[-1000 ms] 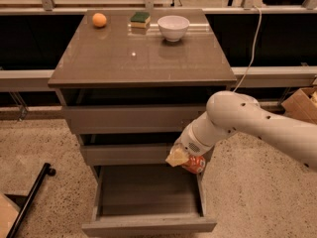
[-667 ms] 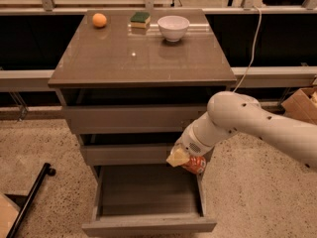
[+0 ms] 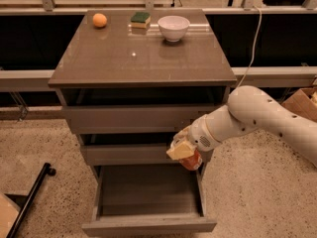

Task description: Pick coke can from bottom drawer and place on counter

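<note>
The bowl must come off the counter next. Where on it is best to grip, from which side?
Grip the white bowl by its near rim, from above: it stands upright and open, likely too wide to span; the sponge sits close beside. The gripper holds the coke can over the bottom drawer.

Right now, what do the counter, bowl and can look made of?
The counter looks like a hard polished slab, stone or laminate: it mirrors a light spot and the white bowl. That bowl looks smooth, glazed ceramic or plastic; unclear which. The coke can, held in the gripper above the open bottom drawer, shows a red side, presumably painted metal.
</note>
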Robot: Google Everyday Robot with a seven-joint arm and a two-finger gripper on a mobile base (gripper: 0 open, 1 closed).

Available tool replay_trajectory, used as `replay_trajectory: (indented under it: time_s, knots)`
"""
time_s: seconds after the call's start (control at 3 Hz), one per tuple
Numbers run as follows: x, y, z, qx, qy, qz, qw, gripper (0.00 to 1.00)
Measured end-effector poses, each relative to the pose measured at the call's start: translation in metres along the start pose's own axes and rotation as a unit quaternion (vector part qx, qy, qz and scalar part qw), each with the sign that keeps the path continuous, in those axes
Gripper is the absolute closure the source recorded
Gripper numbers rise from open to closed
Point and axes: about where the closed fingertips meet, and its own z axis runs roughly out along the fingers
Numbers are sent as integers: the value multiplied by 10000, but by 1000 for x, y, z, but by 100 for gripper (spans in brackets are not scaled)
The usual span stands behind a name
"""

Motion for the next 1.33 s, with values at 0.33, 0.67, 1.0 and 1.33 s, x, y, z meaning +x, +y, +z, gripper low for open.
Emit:
replay_trajectory:
  time_s: [0.33, 0.67, 1.0, 1.33]
  knots:
    - [-35, 17, -28, -146, -360, -356, 9986, 100]
    - [-81, 31, -60, 54, -575, -729, 9957, 100]
    - [-140, 37, -93, 489, -693, -1208, 9890, 100]
    - [-199, 33, -123, 962, -835, -1656, 9779, 100]
